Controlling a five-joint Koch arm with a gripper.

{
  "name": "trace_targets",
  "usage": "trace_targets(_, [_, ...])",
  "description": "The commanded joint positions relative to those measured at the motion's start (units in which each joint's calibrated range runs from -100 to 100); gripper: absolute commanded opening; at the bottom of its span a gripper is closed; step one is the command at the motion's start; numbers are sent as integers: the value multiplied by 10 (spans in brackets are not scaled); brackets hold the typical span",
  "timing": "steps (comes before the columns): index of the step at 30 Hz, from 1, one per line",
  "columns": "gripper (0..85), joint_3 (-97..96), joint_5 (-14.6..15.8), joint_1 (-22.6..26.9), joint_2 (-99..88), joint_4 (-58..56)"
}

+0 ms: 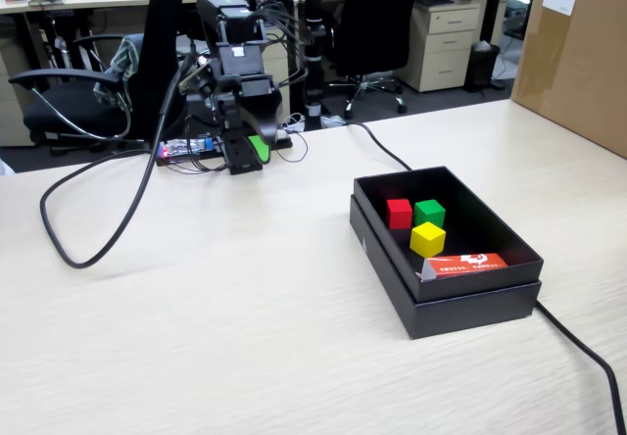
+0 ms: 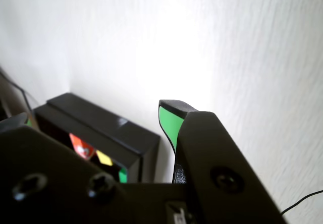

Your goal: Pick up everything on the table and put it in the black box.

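Observation:
The black box [image 1: 446, 303] stands on the light wood table, right of centre in the fixed view. In it lie a red cube [image 1: 399, 213], a green cube [image 1: 429, 212], a yellow cube [image 1: 427, 239] and an orange-red packet [image 1: 465, 265]. My gripper [image 1: 250, 151] hangs folded at the arm's base, at the table's far edge and well away from the box. In the wrist view the gripper [image 2: 96, 112] is open and empty, its green-padded fingers [image 2: 170, 123] wide apart. Between them show the box [image 2: 101, 120] and bits of the packet [image 2: 81, 146], yellow cube [image 2: 104, 157] and green cube [image 2: 122, 174].
A thick black cable [image 1: 88, 249] loops over the table's left side, and another cable [image 1: 588, 357] runs off the front right past the box. A cardboard box [image 1: 578, 53] stands at the far right. A lit circuit board [image 1: 186, 148] sits by the arm's base, with office chairs behind.

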Motion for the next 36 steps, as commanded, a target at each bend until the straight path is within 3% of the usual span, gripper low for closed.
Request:
trace_targets(1, [520,-24,-3,-4,-25,34])
trace_targets(15, [536,-262,-26,-19,-25,245])
trace_targets(28, [535,-501,-56,-17,-25,510])
trace_targets(36, [504,-518,-52,-11,-25,458])
